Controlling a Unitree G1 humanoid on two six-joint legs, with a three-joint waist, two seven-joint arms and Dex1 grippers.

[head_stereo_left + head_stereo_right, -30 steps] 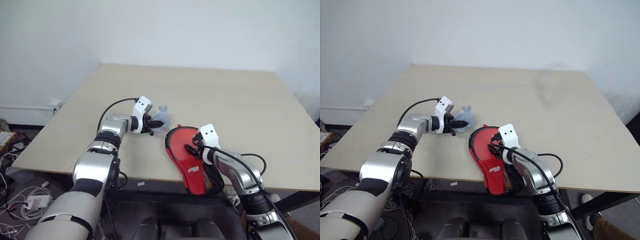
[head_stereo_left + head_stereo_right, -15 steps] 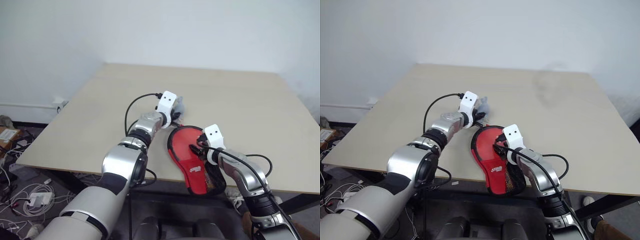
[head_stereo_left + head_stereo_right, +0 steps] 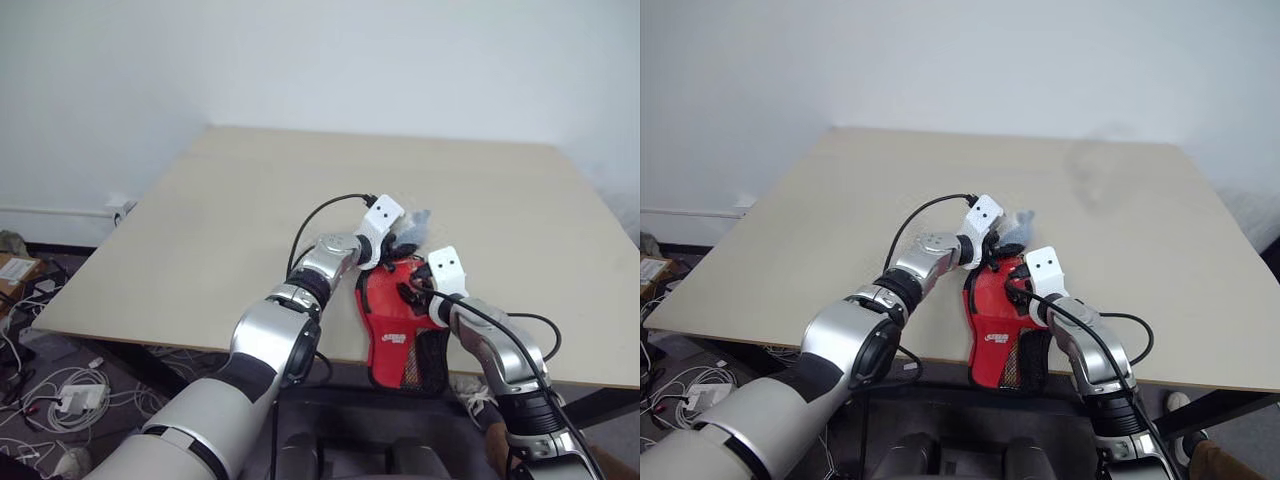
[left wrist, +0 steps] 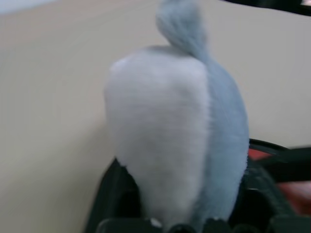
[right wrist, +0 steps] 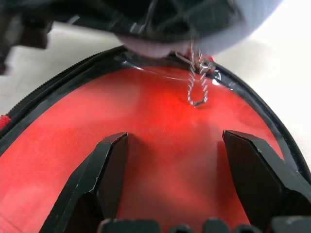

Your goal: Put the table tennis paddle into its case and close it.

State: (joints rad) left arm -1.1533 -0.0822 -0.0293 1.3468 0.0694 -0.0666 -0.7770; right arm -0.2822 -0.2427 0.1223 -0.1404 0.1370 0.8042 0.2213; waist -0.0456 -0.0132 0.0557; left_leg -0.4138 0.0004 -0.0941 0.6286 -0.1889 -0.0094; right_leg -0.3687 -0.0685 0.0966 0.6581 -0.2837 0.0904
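Between the left gripper's fingers sits a white-and-grey plush toy; the wrist view shows it wedged between the black fingers, so it reads as held, just past the far end of the case. Right gripper has its jaws spread wide and nothing between them, both black fingers resting on or hovering just over the red face inside the black zipper rim. Can't tell whether that red is paddle rubber or lining; no handle visible. A small metal spring-like loop hangs above the red face, under the left gripper.

Case lies near the front edge of the table, round end away from the robot, narrow mesh end overhanging the edge, white print on the red panel.

Table is a pale beige slab with no other items on it. White wall behind. Floor at left has a cable tangle, with a wall outlet beyond the table's left edge.
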